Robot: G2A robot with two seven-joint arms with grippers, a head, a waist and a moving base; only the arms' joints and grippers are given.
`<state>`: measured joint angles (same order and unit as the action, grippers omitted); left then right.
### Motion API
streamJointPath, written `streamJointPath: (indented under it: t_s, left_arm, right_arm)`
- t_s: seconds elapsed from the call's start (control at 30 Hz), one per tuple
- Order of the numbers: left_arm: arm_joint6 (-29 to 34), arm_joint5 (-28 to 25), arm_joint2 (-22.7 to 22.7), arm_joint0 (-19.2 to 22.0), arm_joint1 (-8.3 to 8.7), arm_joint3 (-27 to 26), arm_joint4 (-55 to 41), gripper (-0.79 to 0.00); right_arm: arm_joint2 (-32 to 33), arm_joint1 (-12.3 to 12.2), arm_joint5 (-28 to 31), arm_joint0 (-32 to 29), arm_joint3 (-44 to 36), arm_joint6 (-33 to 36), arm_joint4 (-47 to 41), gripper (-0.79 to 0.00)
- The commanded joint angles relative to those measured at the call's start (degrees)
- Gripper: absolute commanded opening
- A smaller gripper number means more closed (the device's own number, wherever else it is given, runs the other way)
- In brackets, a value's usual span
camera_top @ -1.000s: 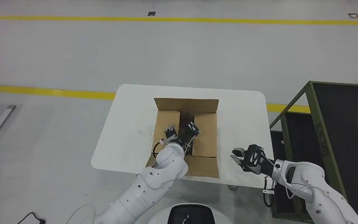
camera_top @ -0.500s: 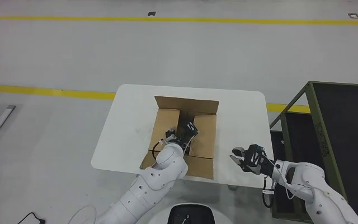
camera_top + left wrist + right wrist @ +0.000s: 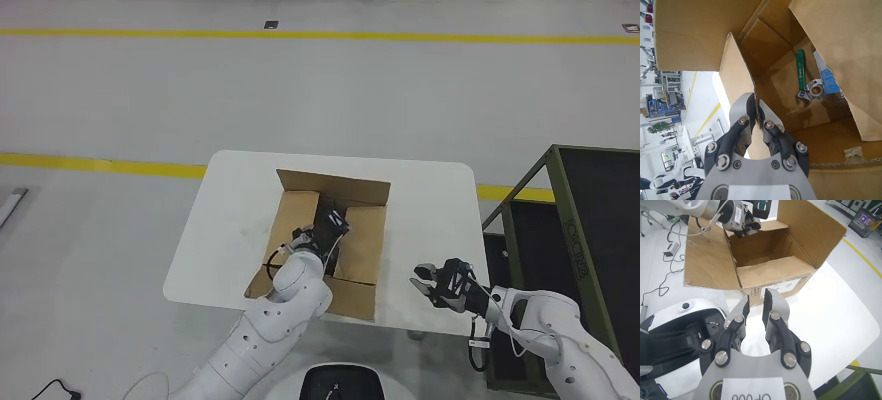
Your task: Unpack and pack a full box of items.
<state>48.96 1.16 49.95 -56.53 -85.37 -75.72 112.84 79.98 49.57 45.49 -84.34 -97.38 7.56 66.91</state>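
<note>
An open cardboard box (image 3: 360, 240) stands on the white table (image 3: 440, 200). My left gripper (image 3: 756, 98) is shut on the corrugated edge of one inner flap (image 3: 736, 72), and from above it sits over the box's middle (image 3: 327, 226). On the box floor lie a green-handled wrench (image 3: 800, 70), a round metal flange (image 3: 815, 90) and a blue-and-white packet (image 3: 827, 81), partly hidden under another flap. My right gripper (image 3: 757, 302) hangs open and holds nothing, above the table to the right of the box (image 3: 772, 275).
A dark green metal rack (image 3: 570, 230) stands just off the table's right edge. The near long flap (image 3: 704, 264) hangs outward over the table's front edge. Bare tabletop lies between the box and the right gripper (image 3: 428, 282).
My left gripper has just shut on the flap edge, and the box's near end has skewed to the left. The right arm has hardly moved.
</note>
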Motion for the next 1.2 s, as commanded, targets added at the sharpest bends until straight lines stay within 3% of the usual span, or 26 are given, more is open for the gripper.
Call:
streamJointPath:
  t_s: [0.0,0.57,1.0,1.17]
  left_arm:
    - [-0.55,-0.1,1.34,-0.56,0.1,-1.69,-0.79,-0.785]
    - [-2.41,-0.69,14.77,-6.37,0.59,-16.5,-22.03,-0.785]
    - [-5.11,-0.36,24.63,-8.52,0.9,-13.74,-42.7,-0.785]
    - [-5.34,-1.62,26.05,-8.57,1.36,-13.65,-43.11,-0.785]
  right_arm:
    - [-0.05,0.03,0.08,0.09,0.08,-0.06,0.02,-0.597]
    - [0.04,0.15,0.89,-0.18,1.14,0.22,-0.06,-0.6]
    - [-0.9,0.49,0.61,1.04,2.08,0.05,-0.5,-0.6]
    - [-1.56,0.64,0.72,1.53,2.72,-0.23,-0.17,-0.6]
